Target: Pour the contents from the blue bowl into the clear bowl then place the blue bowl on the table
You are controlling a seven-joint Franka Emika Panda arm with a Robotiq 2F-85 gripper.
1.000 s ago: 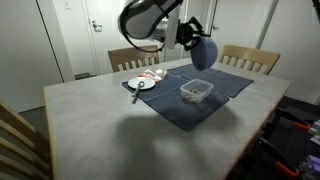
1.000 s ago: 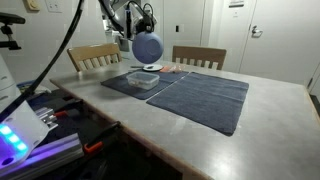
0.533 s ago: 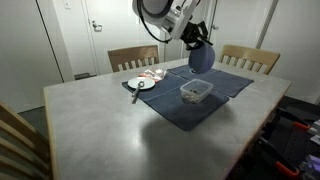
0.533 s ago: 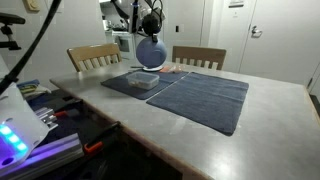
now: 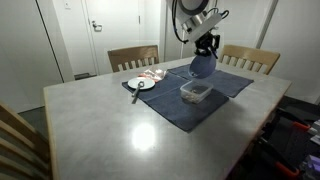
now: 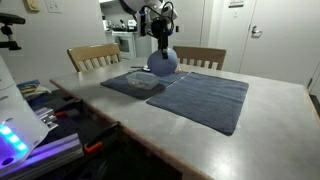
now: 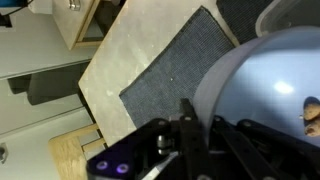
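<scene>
Wrist view: the blue bowl fills the right half of the frame. It is plain, smooth and pale blue in this light, with one curved edge running up to the top. The tool comes in from the bottom, and its dark fingers are clenched on the bowl's edge, so it is grasping the bowl.

In both exterior views the bowl hangs directly below the tool, gripped at its top edge. It is medium blue, round, shallow and unmarked.

Orientation: the bowl is tipped up on edge. Its rim plane is near upright and its centre axis lies roughly level. I cannot tell which way the mouth faces.

The bowl's lowest edge sits close over the dark blue cloth. I cannot tell whether it touches.

The clear bowl is lower than the tool and off to one side, apart from the blue bowl. It rests upright on the cloth, on the bench. A white plate lies farther out from the tool, beyond the clear bowl.
</scene>
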